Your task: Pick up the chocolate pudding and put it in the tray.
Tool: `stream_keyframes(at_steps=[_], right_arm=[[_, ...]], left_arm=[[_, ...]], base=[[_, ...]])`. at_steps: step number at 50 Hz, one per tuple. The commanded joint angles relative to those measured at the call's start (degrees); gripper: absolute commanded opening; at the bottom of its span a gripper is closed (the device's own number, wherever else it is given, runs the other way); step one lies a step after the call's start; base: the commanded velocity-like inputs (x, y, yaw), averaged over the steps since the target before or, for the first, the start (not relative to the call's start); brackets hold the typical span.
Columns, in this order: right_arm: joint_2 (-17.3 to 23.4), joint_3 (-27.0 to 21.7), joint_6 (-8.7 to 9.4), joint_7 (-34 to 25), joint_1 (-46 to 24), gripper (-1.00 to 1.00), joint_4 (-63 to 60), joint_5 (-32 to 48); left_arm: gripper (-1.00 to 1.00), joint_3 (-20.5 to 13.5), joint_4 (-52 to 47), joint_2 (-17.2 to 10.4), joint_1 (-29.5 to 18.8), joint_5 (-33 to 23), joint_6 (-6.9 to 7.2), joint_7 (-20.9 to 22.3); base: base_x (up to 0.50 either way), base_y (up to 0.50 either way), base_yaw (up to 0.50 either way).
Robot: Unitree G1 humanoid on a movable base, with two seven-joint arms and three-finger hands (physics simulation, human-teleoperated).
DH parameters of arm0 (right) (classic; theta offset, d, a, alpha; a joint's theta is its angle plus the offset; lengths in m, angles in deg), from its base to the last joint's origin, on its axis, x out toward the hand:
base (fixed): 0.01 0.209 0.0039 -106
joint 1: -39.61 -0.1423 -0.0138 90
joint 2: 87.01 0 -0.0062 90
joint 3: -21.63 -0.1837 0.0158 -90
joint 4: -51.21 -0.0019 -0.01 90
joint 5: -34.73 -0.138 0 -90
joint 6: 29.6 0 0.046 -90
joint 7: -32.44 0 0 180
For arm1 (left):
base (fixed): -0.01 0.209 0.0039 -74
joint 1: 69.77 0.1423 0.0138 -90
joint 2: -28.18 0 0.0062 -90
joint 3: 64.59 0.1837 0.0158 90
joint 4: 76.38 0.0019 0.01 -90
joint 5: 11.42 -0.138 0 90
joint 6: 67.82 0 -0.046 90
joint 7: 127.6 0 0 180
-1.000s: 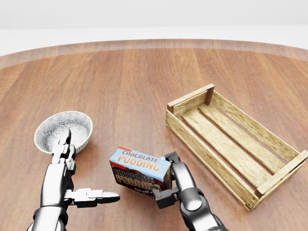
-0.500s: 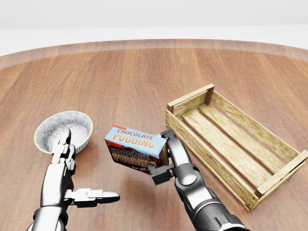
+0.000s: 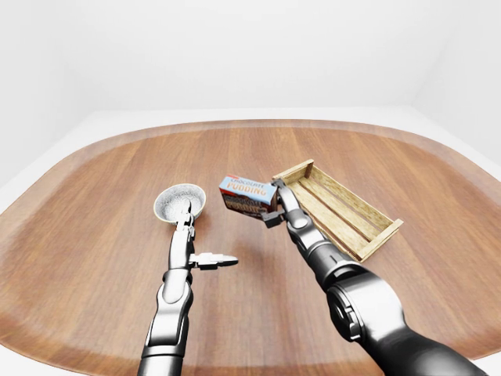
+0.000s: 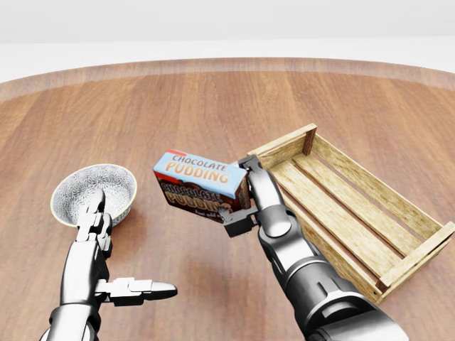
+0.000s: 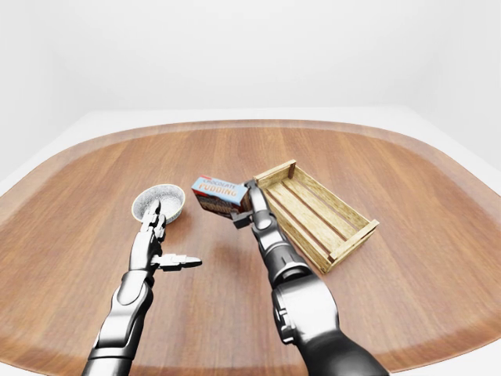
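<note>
Nearest the camera, left robot hand (image 4: 106, 273) idle, fingers spread, holding nothing. Right robot hand (image 4: 245, 199) clamps one end of the chocolate pudding (image 4: 197, 185), which is lifted off the worktop (image 4: 185, 106) just left of the tray (image 4: 341, 206). Likely light, stiff carton with slick faces; a short-end hold may let it pivot. Patterned bowl (image 4: 94, 192) at left. Glossy wood; blank white room beyond.

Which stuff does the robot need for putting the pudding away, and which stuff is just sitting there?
Needed:
chocolate pudding box, held in the right hand
wooden tray, where it goes

Just sitting there:
patterned bowl
left hand, open and holding nothing
</note>
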Motion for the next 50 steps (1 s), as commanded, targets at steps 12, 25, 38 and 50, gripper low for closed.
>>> stream_keyframes(at_steps=[12,25,38,50], right_arm=[[0.2,-2.4,0.00,-0.4,-8.7,-1.00,1.4,1.3],[1.3,-3.7,0.00,-0.4,-10.4,-1.00,3.0,4.1],[3.2,-7.5,4.35,-4.0,-15.5,-1.00,3.5,1.8],[4.4,-8.3,8.03,-4.3,-18.5,-1.00,3.8,2.7]], left_arm=[[1.00,-0.1,-0.8,0.2,0.2,0.7,0.69,0.8],[1.00,0.0,-0.8,0.3,0.4,0.6,0.53,0.9],[1.00,-0.1,-0.8,0.2,0.2,0.7,0.91,0.9],[1.00,-0.2,-0.4,0.2,0.0,0.8,0.54,0.8]], base=[[0.00,0.00,0.00],[0.00,0.00,0.00],[0.00,0.00,0.00],[0.00,0.00,0.00]])
